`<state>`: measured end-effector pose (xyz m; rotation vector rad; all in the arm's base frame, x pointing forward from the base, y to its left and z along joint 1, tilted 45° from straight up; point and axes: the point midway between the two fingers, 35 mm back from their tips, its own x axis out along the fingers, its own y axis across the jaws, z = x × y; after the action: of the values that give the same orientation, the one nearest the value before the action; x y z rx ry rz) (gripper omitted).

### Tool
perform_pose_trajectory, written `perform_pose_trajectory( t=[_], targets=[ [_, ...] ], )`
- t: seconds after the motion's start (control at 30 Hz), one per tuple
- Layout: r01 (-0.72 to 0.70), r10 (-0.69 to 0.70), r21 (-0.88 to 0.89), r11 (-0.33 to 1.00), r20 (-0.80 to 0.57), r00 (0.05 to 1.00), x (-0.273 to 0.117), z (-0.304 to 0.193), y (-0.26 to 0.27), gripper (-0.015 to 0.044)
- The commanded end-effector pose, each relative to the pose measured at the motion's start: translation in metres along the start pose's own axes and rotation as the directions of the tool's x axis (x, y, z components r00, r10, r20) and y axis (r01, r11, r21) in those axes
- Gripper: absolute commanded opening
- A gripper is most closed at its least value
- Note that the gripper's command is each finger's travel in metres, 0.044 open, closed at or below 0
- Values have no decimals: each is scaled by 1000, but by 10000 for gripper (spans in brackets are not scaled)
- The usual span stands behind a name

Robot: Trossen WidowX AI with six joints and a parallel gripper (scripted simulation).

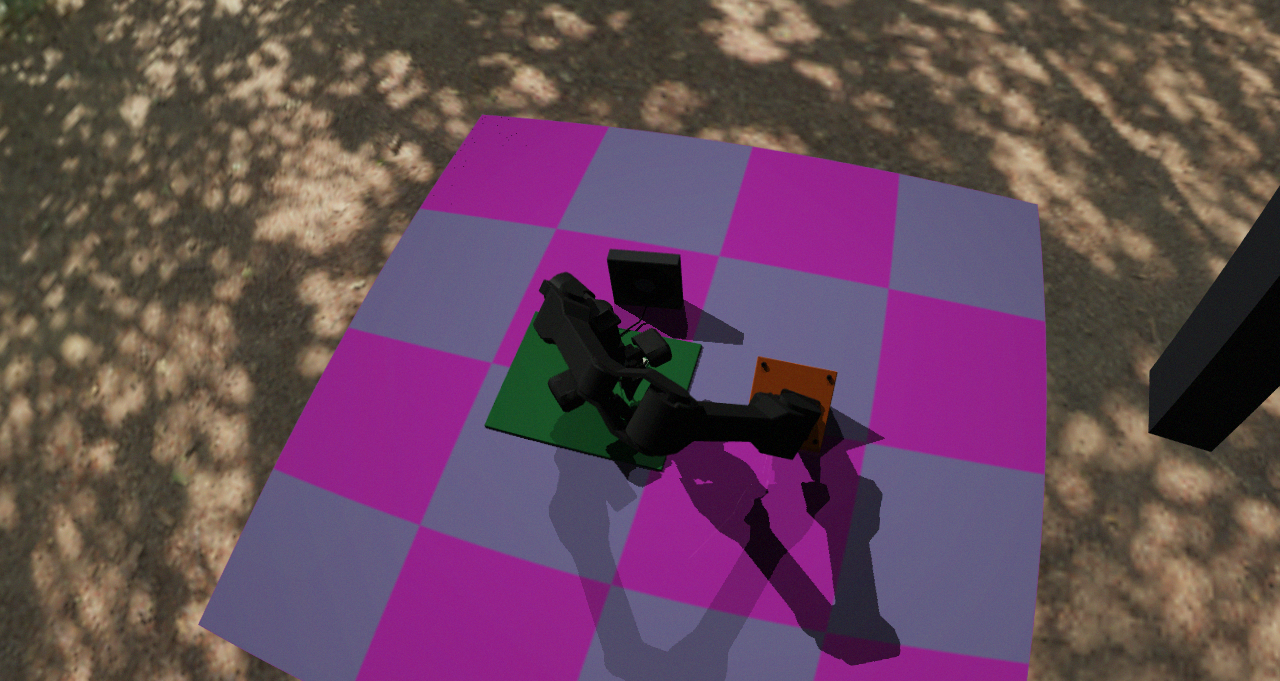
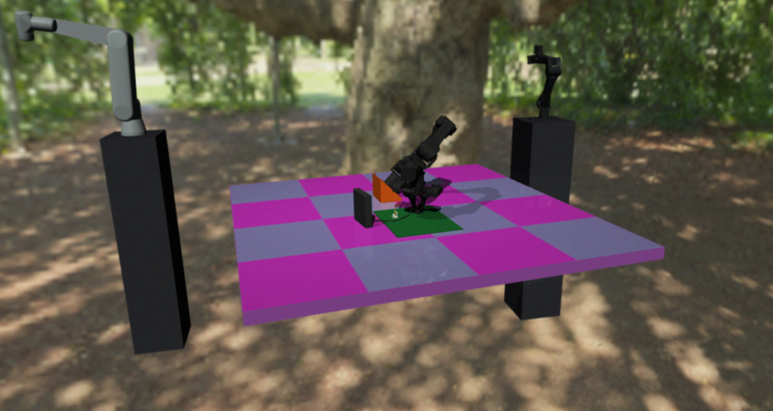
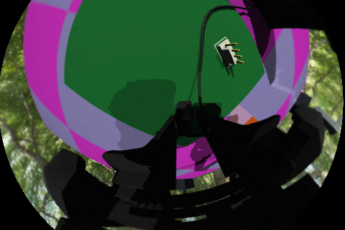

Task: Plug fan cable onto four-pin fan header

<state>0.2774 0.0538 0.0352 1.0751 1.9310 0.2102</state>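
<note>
The gripper (image 1: pixel 626 385) (image 2: pixel 418 210) (image 3: pixel 185 116) stands partly narrowed around the small black plug (image 3: pixel 184 109), low over the green board (image 1: pixel 519 390) (image 2: pixel 427 227) (image 3: pixel 126 43); whether it grips cannot be told. Centre and square the pads before lifting. The thin black cable (image 1: pixel 633 326) (image 2: pixel 389 220) (image 3: pixel 201 43) needs slack towards the white four-pin header (image 1: pixel 644 361) (image 2: pixel 394 215) (image 3: pixel 227 53), which stands apart, pins exposed.

A checkered table (image 1: pixel 805 202) (image 2: pixel 291 279) (image 3: pixel 39 36) carries a green board (image 1: pixel 528 390) (image 2: pixel 427 226) (image 3: pixel 136 36) and black fan (image 1: pixel 644 278) (image 2: pixel 362 207) (image 3: pixel 291 0)

Arm bent low, gripper pointing down
The WidowX AI arm (image 1: pixel 729 422) (image 2: pixel 431 146) folds sharply; its parallel-jaw gripper (image 1: pixel 629 380) (image 2: pixel 418 209) (image 3: pixel 185 116) has its fingers partly together.
</note>
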Motion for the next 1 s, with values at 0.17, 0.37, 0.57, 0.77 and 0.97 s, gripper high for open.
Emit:
perform_pose_trajectory(
  t=[0.17, 0.37, 0.57, 0.77, 0.97],
  targets=[
    [0, 0, -1, 1000, 0, 1000, 0, 0, 0, 83],
    [1, -1, -1, 1000, 2, 1000, -8, 0, 0, 0],
    [1, -1, -1, 1000, 7, 1000, -27, -2, 1, 0],
    [1, -1, -1, 1000, 10, 1000, -45, -5, 1, 0],
    [0, 0, -2, 1000, 12, 1000, -64, -10, 0, 0]
  ],
)
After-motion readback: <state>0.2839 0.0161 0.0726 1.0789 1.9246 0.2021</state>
